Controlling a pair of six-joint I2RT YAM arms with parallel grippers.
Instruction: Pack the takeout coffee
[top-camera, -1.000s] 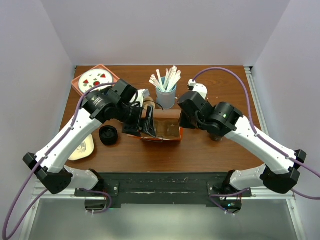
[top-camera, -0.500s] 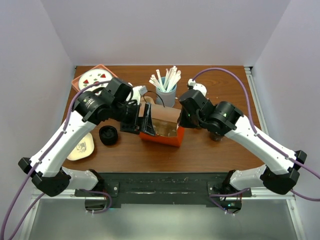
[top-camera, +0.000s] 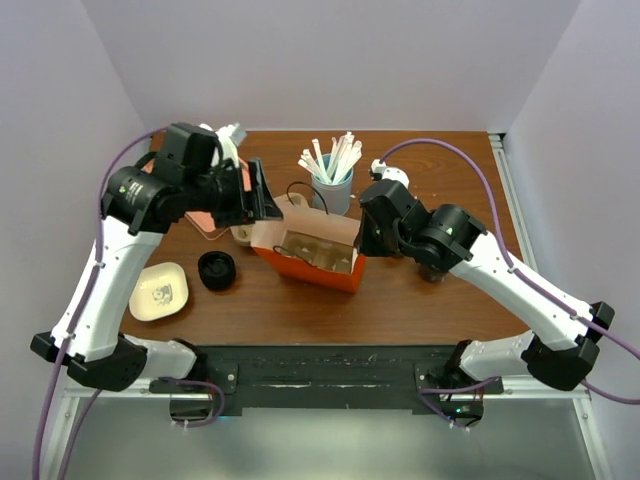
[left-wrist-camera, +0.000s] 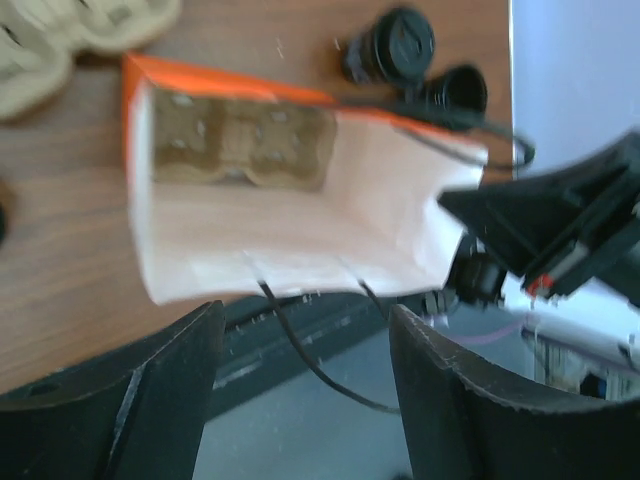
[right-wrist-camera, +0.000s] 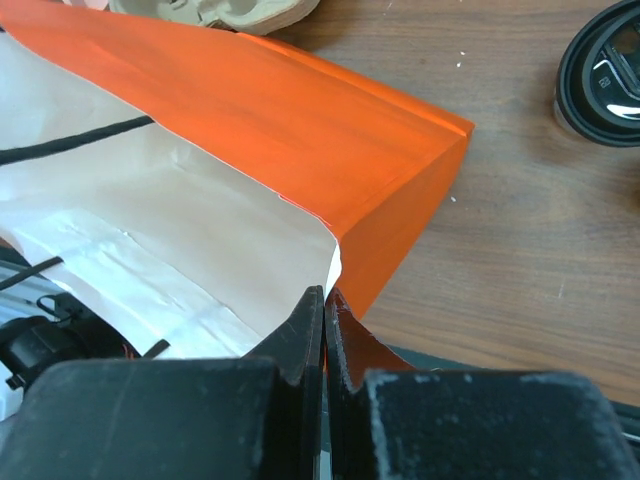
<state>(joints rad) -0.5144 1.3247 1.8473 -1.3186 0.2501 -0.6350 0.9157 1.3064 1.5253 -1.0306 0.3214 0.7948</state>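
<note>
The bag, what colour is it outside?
The bag is orange outside, whitish inside. Right wrist view shows it best.

Probably a robotics lab: two arms (top-camera: 450, 232) bolted to a wooden table (top-camera: 300, 315) between bare lilac walls (top-camera: 330, 60)

The top view is bright and evenly lit from overhead, with only soft, faint shadows of the arms on the table (top-camera: 440, 290). The left wrist view is blurred: the orange bag (left-wrist-camera: 300, 230) has soft edges, and the left gripper's fingers (left-wrist-camera: 110, 400) look dark and underexposed. The right wrist view is sharp on the bag's paper, which shows a mild sheen, while the right gripper's fingers (right-wrist-camera: 160, 420) are dark and slightly soft.
</note>
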